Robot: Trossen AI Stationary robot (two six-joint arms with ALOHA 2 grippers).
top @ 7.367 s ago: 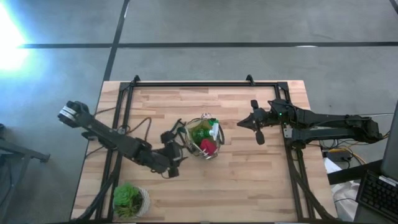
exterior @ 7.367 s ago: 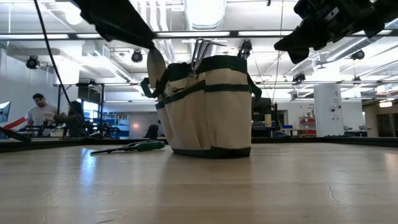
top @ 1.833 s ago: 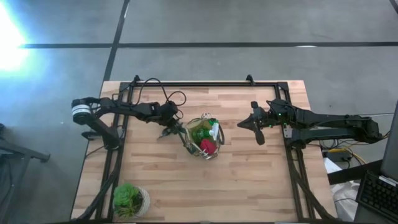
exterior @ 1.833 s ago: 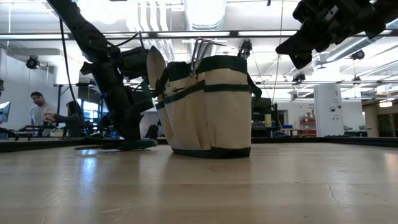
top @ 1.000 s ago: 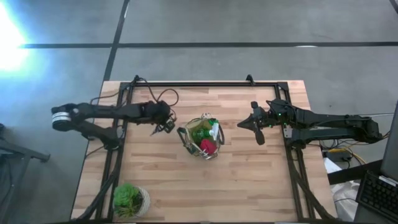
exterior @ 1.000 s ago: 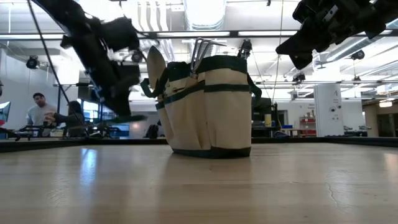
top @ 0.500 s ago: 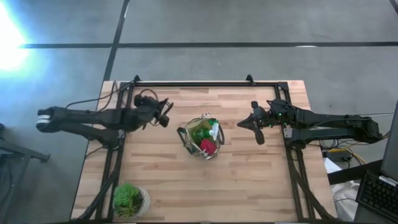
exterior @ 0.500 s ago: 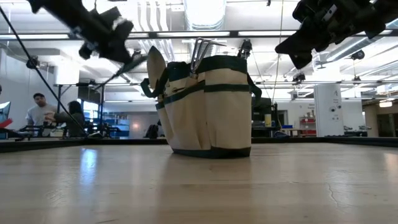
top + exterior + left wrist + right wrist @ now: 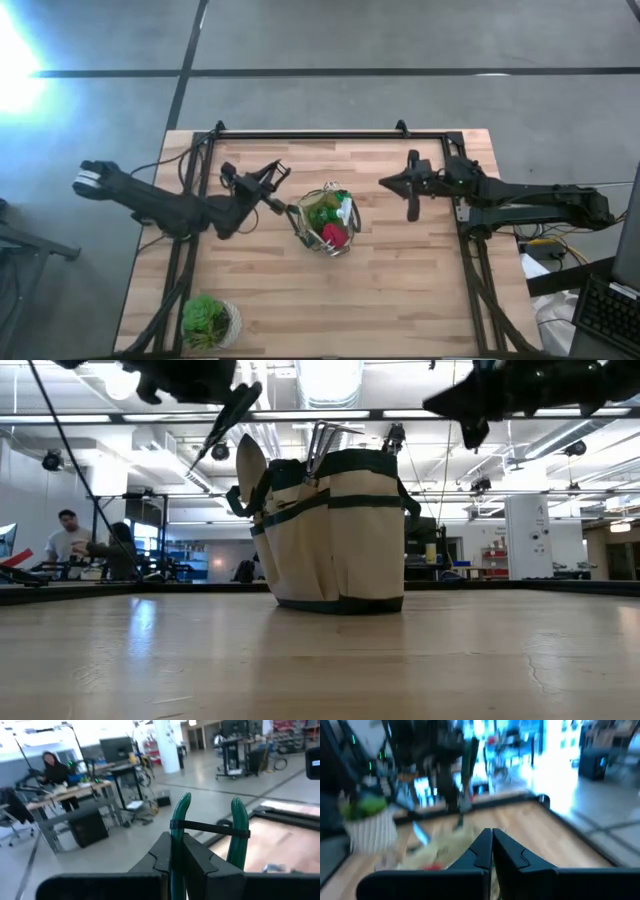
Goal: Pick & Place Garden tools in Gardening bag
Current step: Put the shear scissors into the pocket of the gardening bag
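Now, left gripper (image 9: 262, 190): clamped on green-handled shears (image 9: 181, 827), lifted beside the bag (image 9: 326, 220), mid-table.
Right gripper (image 9: 411, 196): closed, empty, raised near the table's right edge.

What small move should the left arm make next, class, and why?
Probably carry the green-handled tool, clamped in the left gripper, sideways over the gardening bag's open top. It hangs above the table beside the bag, not over it yet.

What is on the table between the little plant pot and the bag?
Nothing: in the high view only bare wooden table lies between the plant pot and the gardening bag.
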